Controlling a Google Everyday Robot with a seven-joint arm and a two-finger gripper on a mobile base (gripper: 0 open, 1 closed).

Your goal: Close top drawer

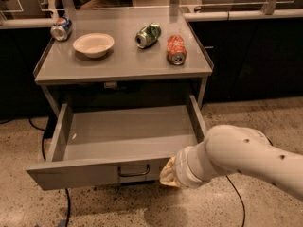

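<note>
The top drawer [75,174] is pulled far out from under the grey table [123,63]. It is wide, shallow and grey, its inside [128,126] holds nothing, and a small bar handle [134,170] sits at the centre of its front panel. My gripper [166,175] is at the right part of the drawer's front panel, just right of the handle. It is mostly hidden behind my white arm [236,157], which comes in from the lower right.
On the tabletop lie a white bowl [93,44], a green can [147,35], a red can [176,49] and a blue can [61,28] at the back left. Dark cabinets stand behind and to the right. A black cable [66,207] runs over the speckled floor.
</note>
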